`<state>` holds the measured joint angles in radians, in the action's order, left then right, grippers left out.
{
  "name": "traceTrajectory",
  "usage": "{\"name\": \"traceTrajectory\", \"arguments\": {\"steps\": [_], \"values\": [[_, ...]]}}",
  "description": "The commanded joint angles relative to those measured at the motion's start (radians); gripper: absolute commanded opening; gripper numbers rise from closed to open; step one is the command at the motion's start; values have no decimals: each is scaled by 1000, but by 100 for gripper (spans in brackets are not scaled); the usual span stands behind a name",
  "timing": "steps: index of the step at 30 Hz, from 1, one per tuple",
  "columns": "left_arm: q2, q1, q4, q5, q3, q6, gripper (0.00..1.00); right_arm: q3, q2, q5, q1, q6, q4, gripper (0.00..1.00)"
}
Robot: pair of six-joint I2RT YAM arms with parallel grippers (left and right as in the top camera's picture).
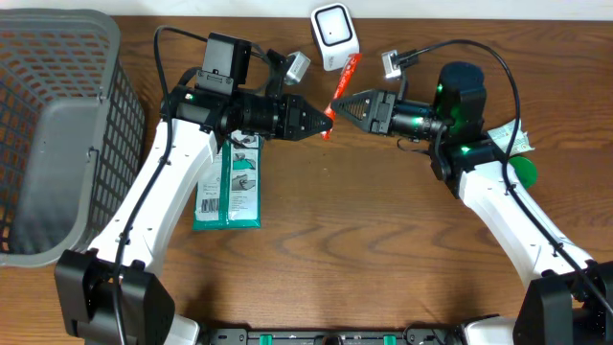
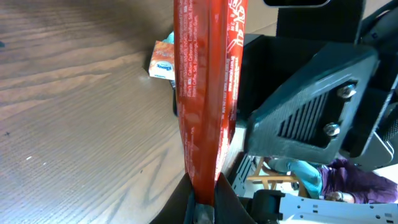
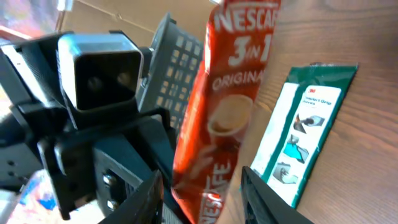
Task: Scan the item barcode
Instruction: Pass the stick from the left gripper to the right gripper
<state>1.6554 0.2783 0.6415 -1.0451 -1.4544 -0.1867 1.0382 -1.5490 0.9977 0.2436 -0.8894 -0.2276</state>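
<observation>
The left pincer is closed on the red sachet, held above the tabletop near the scanner. The right pincer stands open around it; probably a handover, which needs a firm close next.

Red Nescafé 3-in-1 sachet hangs aloft, slanted; one end just beside the white scanner.

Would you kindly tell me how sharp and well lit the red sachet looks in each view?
Overhead: evenly lit and sharp, but the red sachet is tiny. Left wrist: it fills the frame, fine print soft from closeness. Right wrist: large lettering readable, slightly blurred, image tilted.
</observation>
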Motion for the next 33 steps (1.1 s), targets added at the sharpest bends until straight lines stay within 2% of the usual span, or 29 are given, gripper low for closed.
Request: {"name": "traceTrajectory", "arguments": {"steps": [1,11,18,21,24,26,28,29,33], "values": [[-2,0,-16,-21,-12,10,7,6,6,-10,19,-50,-16,34],[-2,0,-34,-21,-12,10,8,4,6,-19,53,-32,-13,24],[-2,0,-61,-17,-12,10,7,2,6,-34,58,28,61,25],[-2,0,-74,-8,-12,10,8,2,6,-50,58,76,74,6],[-2,0,-75,14,-12,16,9,2,6,-66,58,108,75,1],[-2,0,-75,18,-12,18,24,2,6,-66,58,132,74,1],[-2,0,-70,48,-12,18,49,2,6,-66,55,171,84,1],[-2,0,-67,72,-12,18,53,2,6,-66,51,187,93,1],[-2,-16,-50,166,-12,22,56,7,6,-17,16,246,167,1]]}}
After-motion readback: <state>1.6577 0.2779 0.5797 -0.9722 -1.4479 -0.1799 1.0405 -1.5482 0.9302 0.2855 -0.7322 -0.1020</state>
